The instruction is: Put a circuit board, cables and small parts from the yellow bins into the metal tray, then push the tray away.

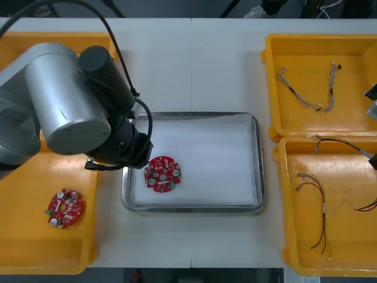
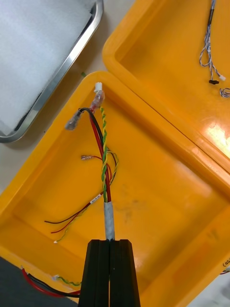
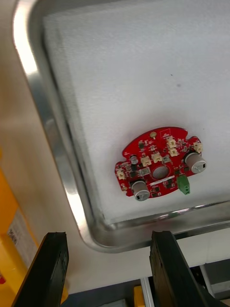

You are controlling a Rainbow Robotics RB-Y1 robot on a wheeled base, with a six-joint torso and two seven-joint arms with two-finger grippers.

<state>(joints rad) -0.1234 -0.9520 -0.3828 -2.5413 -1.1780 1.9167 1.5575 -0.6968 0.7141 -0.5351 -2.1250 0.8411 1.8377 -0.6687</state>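
Note:
A round red circuit board (image 1: 163, 174) lies flat in the near left corner of the white-lined metal tray (image 1: 257, 177). My left gripper (image 3: 108, 261) hovers open just off that corner, with the circuit board (image 3: 160, 168) beyond its fingertips (image 3: 50, 266) and nothing between them. My right gripper (image 2: 110, 244) is shut on a red, black and yellow cable (image 2: 103, 158), pinched at its grey sleeve. The bundle hangs over the near right yellow bin (image 2: 43, 158). In the front view that cable (image 1: 336, 141) runs in from the right edge.
A second circuit board (image 1: 65, 207) lies in the near left bin (image 1: 35, 242). Blue and white twisted cables (image 1: 306, 100) lie in the far right bin (image 1: 271, 88). More red and yellow cables (image 1: 318, 206) rest in the near right bin (image 1: 281, 194).

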